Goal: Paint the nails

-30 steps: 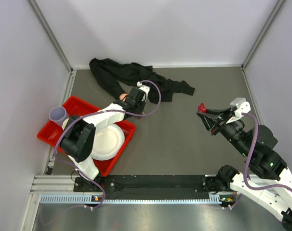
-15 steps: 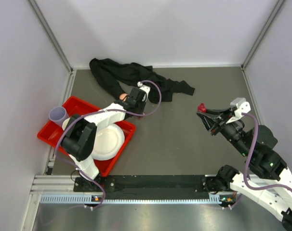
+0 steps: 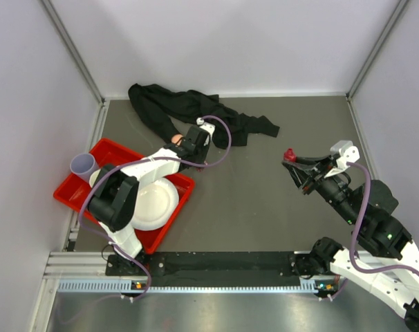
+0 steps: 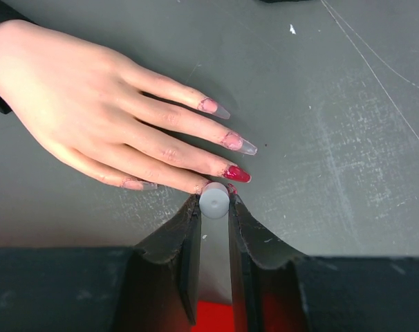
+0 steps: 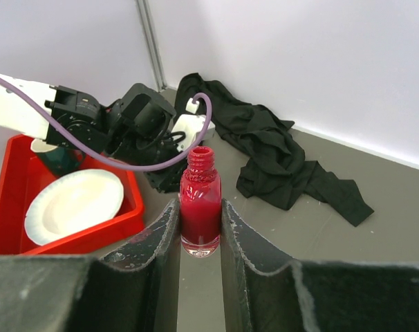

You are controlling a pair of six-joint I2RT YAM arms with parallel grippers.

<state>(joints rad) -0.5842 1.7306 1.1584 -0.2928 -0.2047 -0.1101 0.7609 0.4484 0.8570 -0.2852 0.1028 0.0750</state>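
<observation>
Red polish fully covers just one of the nails [image 4: 236, 173]. Three more have only a little red near the skin, and their tips are clear. The nails sit on the fingertips of a fake hand [image 4: 78, 117]. It lies flat on the grey counter [image 4: 348, 138] with its fingers spread toward the left pincer [image 4: 214, 202]. Its wrist goes into a black cloth [image 3: 196, 111] near the back wall.

The left pincer is clenched on a small round grey brush cap [image 4: 214, 197]. The cap is right at a fingertip, just beside the all-red nail. The cap hides the brush hairs, so I cannot tell if they touch a nail.

The right pincer [image 5: 200, 214] is clenched on the sides of a little polish bottle [image 5: 200, 197]. The bottle is open and upright, and it looks lifted off the counter, well apart from the fake hand.

The nails look long, thin, hard and smooth. I think a hard push could snap one or pop it off, and wet paint would smear. No pincer should grab them. Only the brush should touch them, softly, from the skin end to the tip. The cap is the right place to hold the brush. The fake hand looks light, so it may slide if it is pushed. The bottle looks like glass, so it may be slippery, and it would spill if tipped.

A red tray [image 3: 111, 146] with a white plate [image 3: 154, 202] sits off to the left.
</observation>
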